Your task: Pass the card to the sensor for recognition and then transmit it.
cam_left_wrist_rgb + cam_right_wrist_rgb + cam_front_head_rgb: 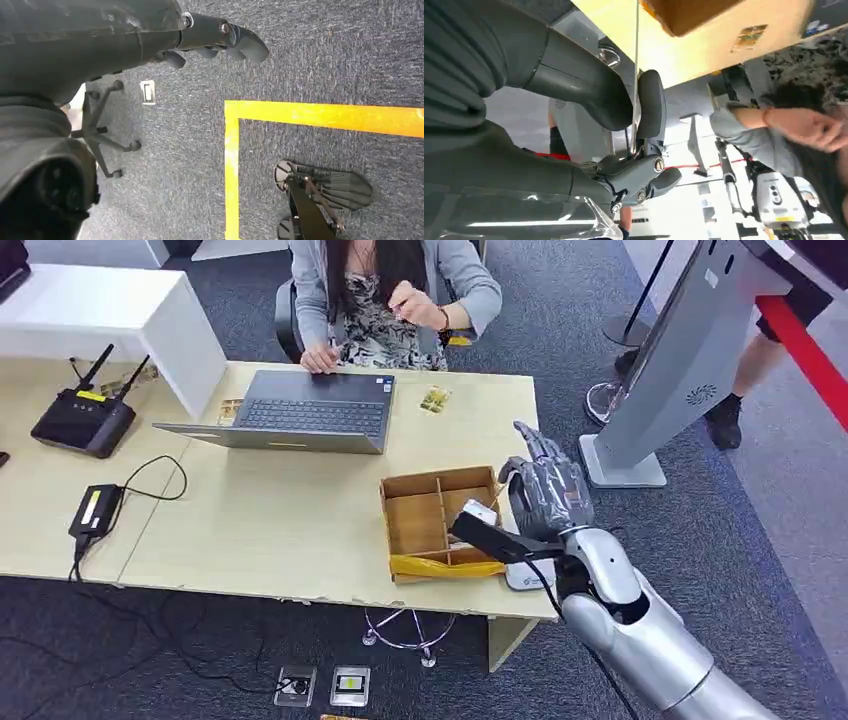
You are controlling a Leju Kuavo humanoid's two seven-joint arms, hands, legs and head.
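- One hand, the right hand (545,490), stands raised above the near right corner of the table (280,530), fingers pointing up and away from the robot.
- In the right wrist view the card (636,80) appears edge-on as a thin pale line, pinched between the thick thumb (589,90) and a dark finger (651,105); the right hand (624,125) holds it upright.
- The left hand (210,37) hangs over grey carpet (320,60); its fingers are extended with nothing visible in them. Yellow floor tape (232,160) forms a corner on the carpet below it.
- A white device (528,576) lies flat on the near table edge, partly hidden under the right wrist; whether this is the sensor cannot be told.
- A compartmented wooden box (440,518) sits just left of the right hand, with a yellow item (445,566) along its near side.
- An open laptop (300,412) rests near the middle of the table, farther back. A small patterned card (435,399) lies flat on the table to its right.
- A black router (82,420) with antennas and a black adapter (95,510) occupy the left part of the table.
- A seated person (390,300) faces the robot from the far side, one hand (318,358) touching the laptop.
- A grey kiosk stand (680,360) rises on the floor to the right, beyond the table.
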